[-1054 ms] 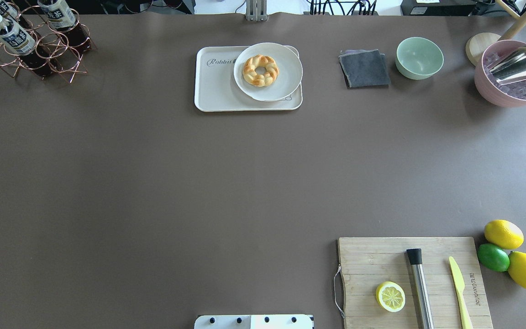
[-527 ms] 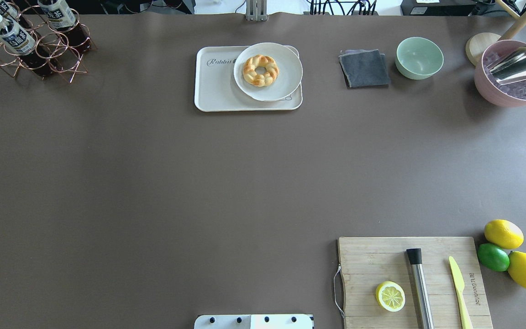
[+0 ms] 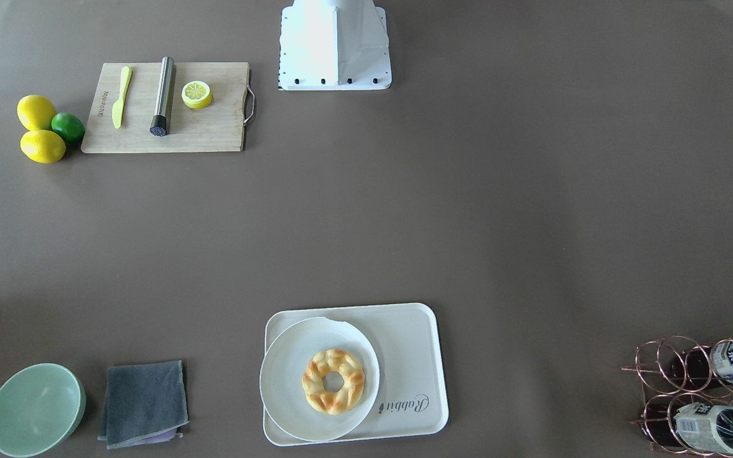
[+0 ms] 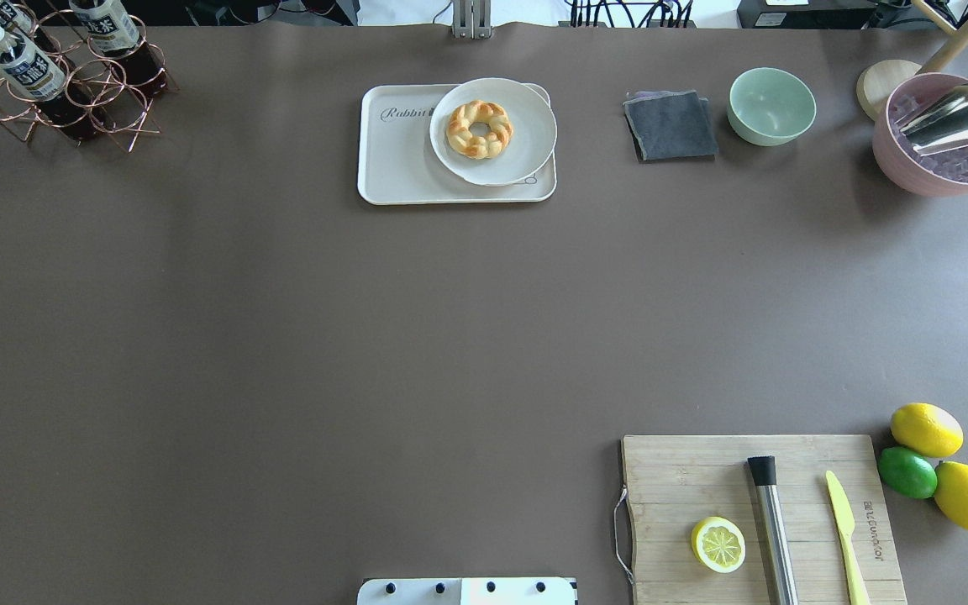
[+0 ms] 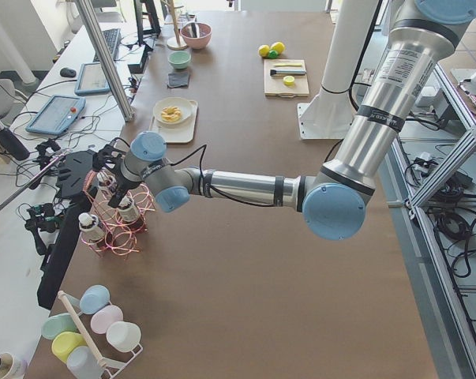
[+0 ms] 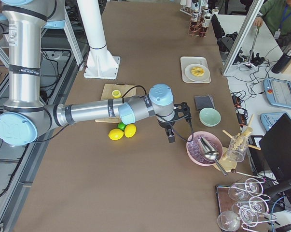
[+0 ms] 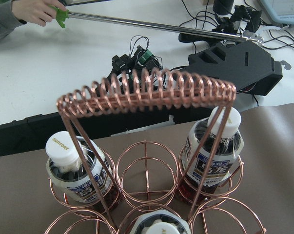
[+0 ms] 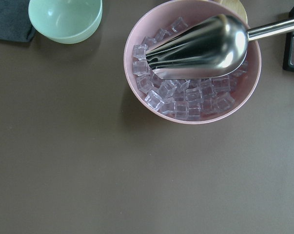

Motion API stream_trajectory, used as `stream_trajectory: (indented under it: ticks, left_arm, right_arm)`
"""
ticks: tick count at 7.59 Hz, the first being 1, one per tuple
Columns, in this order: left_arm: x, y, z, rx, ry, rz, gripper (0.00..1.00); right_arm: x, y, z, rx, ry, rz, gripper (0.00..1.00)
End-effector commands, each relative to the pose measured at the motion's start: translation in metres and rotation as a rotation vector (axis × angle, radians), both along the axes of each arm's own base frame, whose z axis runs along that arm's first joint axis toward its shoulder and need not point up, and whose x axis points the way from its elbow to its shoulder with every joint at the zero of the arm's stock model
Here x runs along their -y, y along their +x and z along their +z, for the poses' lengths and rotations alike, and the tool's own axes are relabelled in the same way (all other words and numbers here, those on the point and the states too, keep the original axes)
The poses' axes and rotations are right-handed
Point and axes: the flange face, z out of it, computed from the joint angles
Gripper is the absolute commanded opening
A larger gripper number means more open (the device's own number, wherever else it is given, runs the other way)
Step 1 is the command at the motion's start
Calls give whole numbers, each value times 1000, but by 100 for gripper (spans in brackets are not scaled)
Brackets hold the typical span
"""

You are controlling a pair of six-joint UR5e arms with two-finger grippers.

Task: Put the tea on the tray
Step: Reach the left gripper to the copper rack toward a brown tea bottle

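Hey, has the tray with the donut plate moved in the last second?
No. The tray sits just where it did, same gap to the grey cloth in the overhead view.

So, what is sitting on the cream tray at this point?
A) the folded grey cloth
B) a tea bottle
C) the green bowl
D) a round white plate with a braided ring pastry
D: in the overhead view the round white plate carrying the braided ring pastry rests on the tray, and no bottle, bowl or cloth is on it.
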Motion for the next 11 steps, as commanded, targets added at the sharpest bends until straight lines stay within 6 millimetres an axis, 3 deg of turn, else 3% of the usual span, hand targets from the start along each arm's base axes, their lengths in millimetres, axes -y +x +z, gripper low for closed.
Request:
stream_trajectory:
  ticks: [1, 7, 11]
  left_arm:
    - [15, 9, 18, -33, 15, -60, 93]
    - [13, 28, 17, -37, 28, -38, 77]
    - [11, 29, 18, -36, 30, -33, 71]
  right_arm:
    - [2, 0, -2, -1, 4, 0, 100]
    - [27, -4, 0, 0, 3, -4, 100]
    - [29, -4, 0, 0, 3, -4, 100]
